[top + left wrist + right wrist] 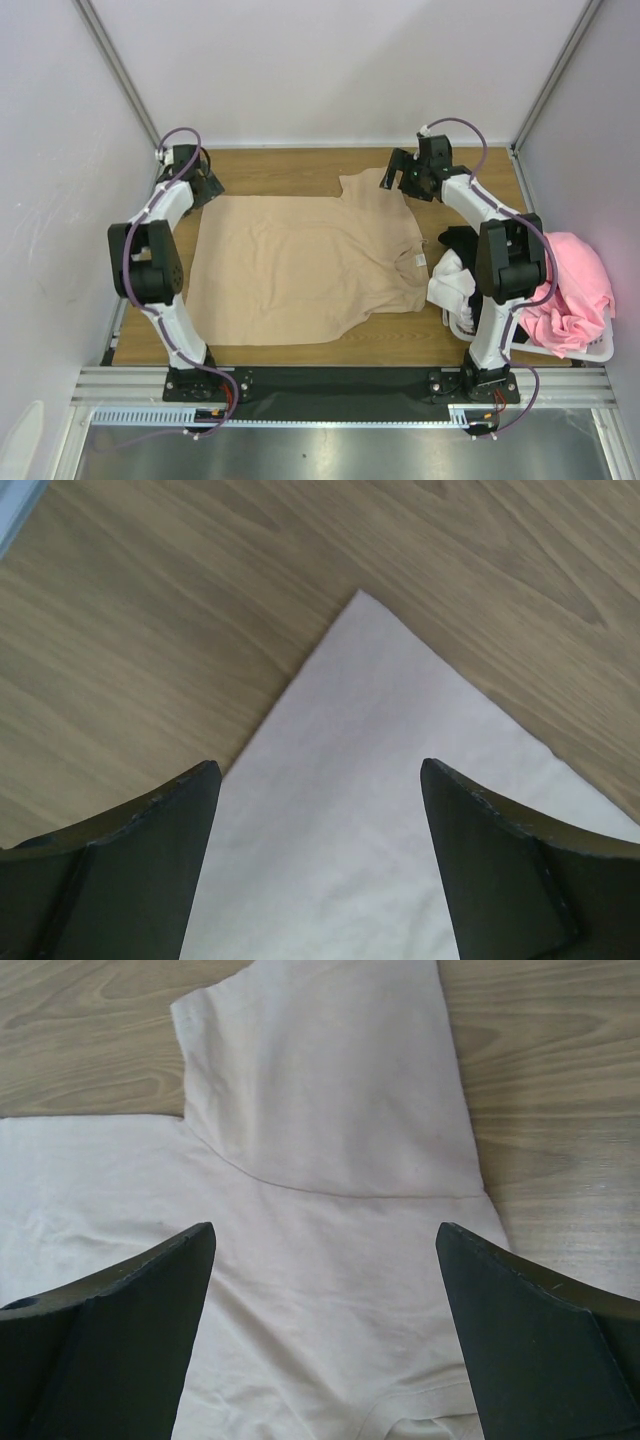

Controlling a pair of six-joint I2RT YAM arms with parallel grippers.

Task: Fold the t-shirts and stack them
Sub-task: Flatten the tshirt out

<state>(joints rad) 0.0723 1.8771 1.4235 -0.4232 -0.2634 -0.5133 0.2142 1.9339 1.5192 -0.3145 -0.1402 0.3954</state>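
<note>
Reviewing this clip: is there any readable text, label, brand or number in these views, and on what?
None readable. The tan t-shirt is plain in all three views, and the laundry basket and wooden table show no print.

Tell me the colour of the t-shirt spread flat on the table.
Plain light beige; the t-shirt shows best in the top external view.

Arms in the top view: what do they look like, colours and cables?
Left arm and right arm: white links, bulky black joint housings, a purple cable looping along each. Left gripper and right gripper: black, with two broad tapered fingers.
</note>
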